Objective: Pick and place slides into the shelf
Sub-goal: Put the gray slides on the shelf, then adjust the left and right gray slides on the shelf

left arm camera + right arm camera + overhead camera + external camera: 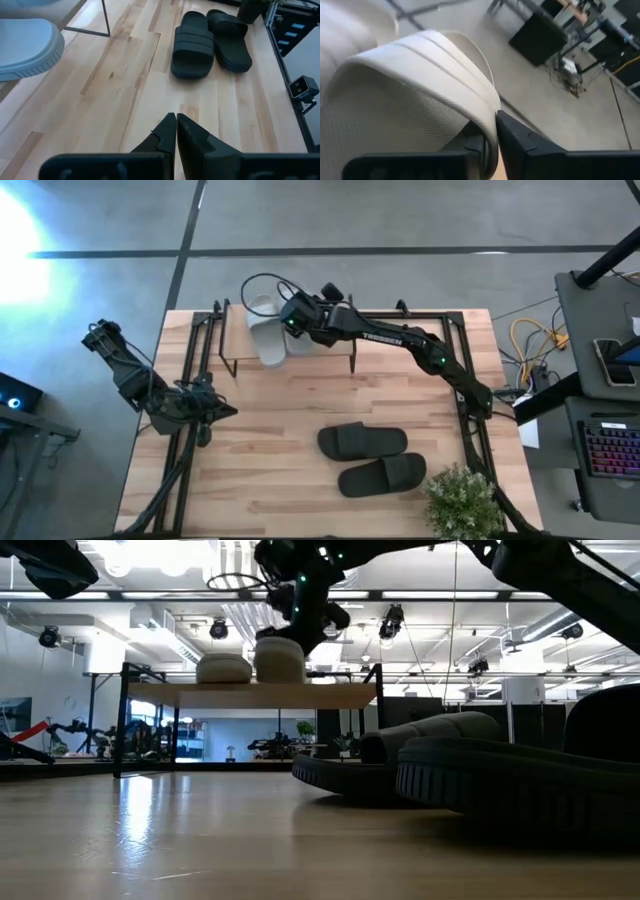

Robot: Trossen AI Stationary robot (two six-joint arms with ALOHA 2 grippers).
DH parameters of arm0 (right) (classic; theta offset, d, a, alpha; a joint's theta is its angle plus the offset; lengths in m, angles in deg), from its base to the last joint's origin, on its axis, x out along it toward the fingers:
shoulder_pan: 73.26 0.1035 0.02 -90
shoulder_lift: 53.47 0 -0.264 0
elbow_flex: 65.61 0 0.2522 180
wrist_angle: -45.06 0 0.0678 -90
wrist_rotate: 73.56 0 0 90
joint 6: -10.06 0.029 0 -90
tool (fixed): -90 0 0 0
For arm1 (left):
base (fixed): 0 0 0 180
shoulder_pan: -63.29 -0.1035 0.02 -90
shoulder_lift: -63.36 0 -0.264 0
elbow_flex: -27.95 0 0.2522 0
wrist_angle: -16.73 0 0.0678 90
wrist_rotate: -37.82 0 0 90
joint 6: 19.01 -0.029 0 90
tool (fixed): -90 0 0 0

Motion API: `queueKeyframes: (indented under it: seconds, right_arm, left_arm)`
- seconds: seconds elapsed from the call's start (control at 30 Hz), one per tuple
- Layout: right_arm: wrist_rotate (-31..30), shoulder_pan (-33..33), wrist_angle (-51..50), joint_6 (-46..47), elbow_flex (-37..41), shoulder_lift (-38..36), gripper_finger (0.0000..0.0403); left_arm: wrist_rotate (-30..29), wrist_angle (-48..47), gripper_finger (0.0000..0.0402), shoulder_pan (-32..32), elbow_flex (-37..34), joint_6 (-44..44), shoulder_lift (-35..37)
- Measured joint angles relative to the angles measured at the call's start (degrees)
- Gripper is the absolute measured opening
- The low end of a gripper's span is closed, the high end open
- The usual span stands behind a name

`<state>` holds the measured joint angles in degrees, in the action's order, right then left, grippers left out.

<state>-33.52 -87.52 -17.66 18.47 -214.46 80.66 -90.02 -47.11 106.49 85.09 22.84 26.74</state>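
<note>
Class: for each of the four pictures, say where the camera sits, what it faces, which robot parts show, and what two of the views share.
High view: overhead, looking down; both arms, right claw at the grey slides on the shelf.
Low view: table height, facing the shelf and black slides; right arm above.
Left wrist view: on the left arm, facing the black slides; left claw shut.
Right wrist view: on the right arm; right claw gripping a grey slide's strap.
Shared: high and left wrist views both show the black pair.
</note>
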Motion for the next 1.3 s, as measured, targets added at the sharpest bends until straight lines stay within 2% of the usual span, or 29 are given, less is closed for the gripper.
queueKeyframes:
  seconds: [0.17, 0.33, 0.43, 0.67, 0.8, 0.93, 1.03, 1.1, 1.2, 1.3]
  right_arm:
    - [3.5, 0.0, -6.5, 7.4, 0.3, 0.5, 0.0088]
    - [3.5, 0.2, -6.6, 8.1, 0.3, 0.7, 0.0132]
    - [3.7, 0.6, -7.7, 7.8, 0.3, -0.2, 0.0153]
    - [3.9, 2.8, -12.1, 7.6, 0.3, -2.9, 0.0182]
    - [5.6, 3.9, -12.8, 7.9, 0.3, -5.4, 0.0186]
    - [13.7, 4.0, -15.9, 13.8, 0.3, -8.7, 0.0171]
    - [20.7, 3.8, -17.7, 15.4, 0.3, -10.6, 0.0135]
    - [24.7, 4.0, -18.2, 14.2, 0.3, -11.7, 0.0098]
    - [31.7, 4.6, -18.8, 12.1, 0.2, -12.3, 0.0030]
    - [33.8, 5.4, -21.1, 12.5, 0.3, -12.2, 0.0014]
  left_arm:
    - [-0.6, -0.1, 0.0000, 0.0, 0.0, -0.2, 0.5]
    - [-1.7, -0.2, 0.0000, 0.0, 0.0, 0.0, 0.7]
    - [-2.0, -1.1, 0.0000, 0.0, 0.0, 3.5, 1.1]
    - [-10.9, -11.2, 0.0000, -0.1, 0.0, 20.9, 4.3]
    - [-16.7, -11.2, 0.0000, -0.1, 0.0, 23.8, 7.9]
    - [-18.6, -11.0, 0.0000, -0.1, 1.1, 22.7, 12.1]
    - [-20.1, -9.6, 0.0000, -0.2, 3.5, 16.9, 14.8]
    - [-21.8, -5.3, 0.0000, -0.2, 4.5, 10.1, 15.8]
    - [-22.8, 6.7, 0.0000, -0.2, 4.7, -4.0, 16.6]
    - [-23.9, 14.9, 0.0000, -0.2, 3.6, -13.3, 16.4]
